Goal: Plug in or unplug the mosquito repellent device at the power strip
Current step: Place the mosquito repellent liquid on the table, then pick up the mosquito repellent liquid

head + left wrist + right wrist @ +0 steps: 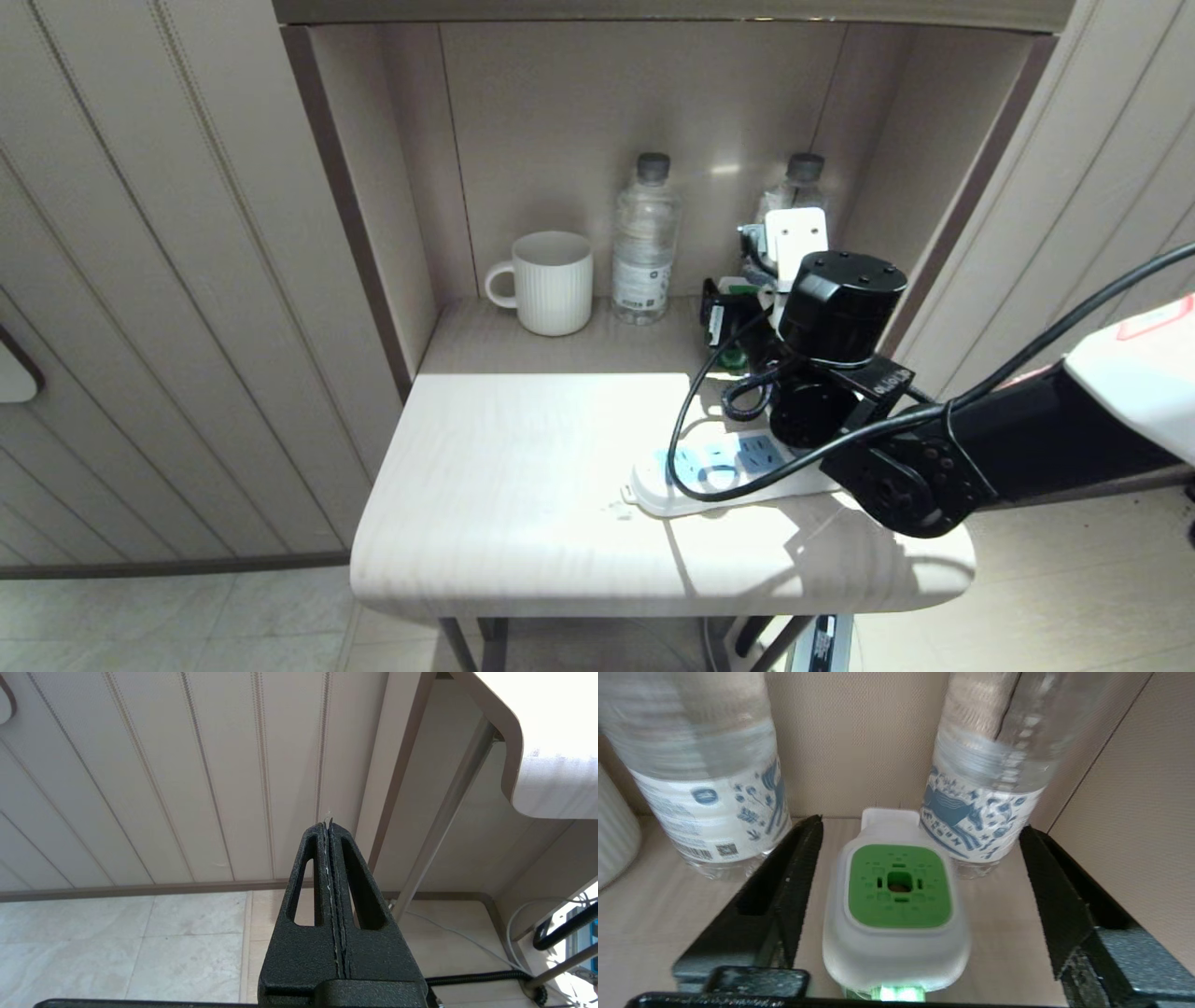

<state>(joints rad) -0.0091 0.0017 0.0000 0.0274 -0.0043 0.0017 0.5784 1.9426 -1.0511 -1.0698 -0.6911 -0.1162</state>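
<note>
The mosquito repellent device [896, 896], a white head with a green face, stands on the niche shelf between two water bottles and is not plugged in. My right gripper [920, 826] is open around it, with a finger [794, 882] on each side and a gap on both. In the head view the wrist hides most of the device [742, 285]. The power strip [728, 471] lies on the table top nearer the front, its light-blue sockets empty. My left gripper [328, 823] is shut and parked low beside the table, with nothing in it.
A white ribbed mug [551, 280] and two clear water bottles [644, 243] [798, 187] stand at the back of the niche. The right bottle [985, 788] is close to the device. A black arm cable [691, 420] loops over the strip. The niche side wall [943, 140] is near.
</note>
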